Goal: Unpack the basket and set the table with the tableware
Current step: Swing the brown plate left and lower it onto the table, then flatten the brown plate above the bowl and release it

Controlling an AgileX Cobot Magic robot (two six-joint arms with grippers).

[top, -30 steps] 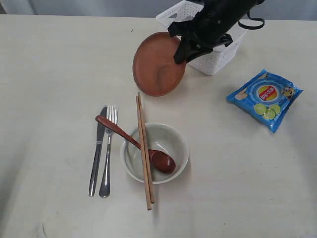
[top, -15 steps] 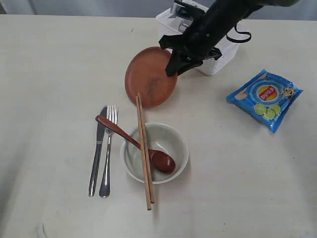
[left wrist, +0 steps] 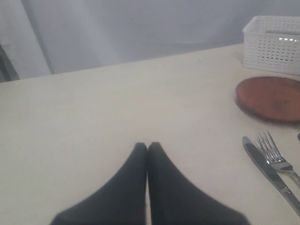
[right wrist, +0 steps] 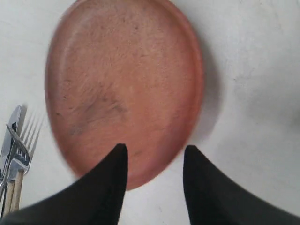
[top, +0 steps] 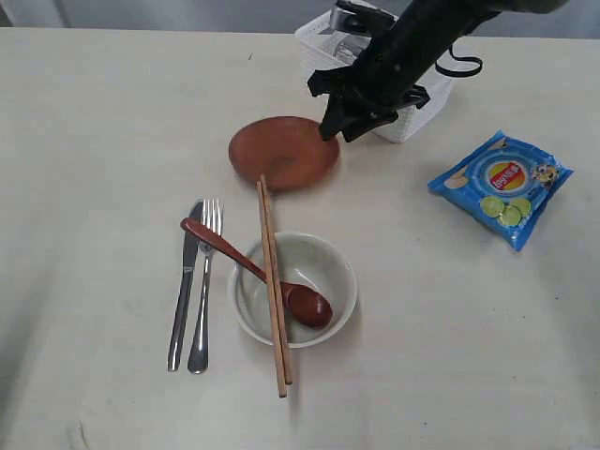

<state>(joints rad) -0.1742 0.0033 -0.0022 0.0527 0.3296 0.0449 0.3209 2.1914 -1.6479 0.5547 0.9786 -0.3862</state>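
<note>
My right arm (top: 412,47) is matte black, seemingly with a looped black cable (top: 481,64), and my right end effector (right wrist: 154,149) has tapered black fingers (right wrist: 105,187).

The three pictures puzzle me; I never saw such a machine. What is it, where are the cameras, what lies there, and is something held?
A robot with two arms, each ending in a two-fingered hand. One camera overlooks the pale cream table; two sit on the wrists. On the table: steel knife and fork, an off-white bowl bearing a dark red-brown spoon and brown wooden chopsticks, a brown round plate, a white lattice basket, a blue snack packet. The right hand is open above the plate; the left hand is shut. Neither holds anything.
</note>
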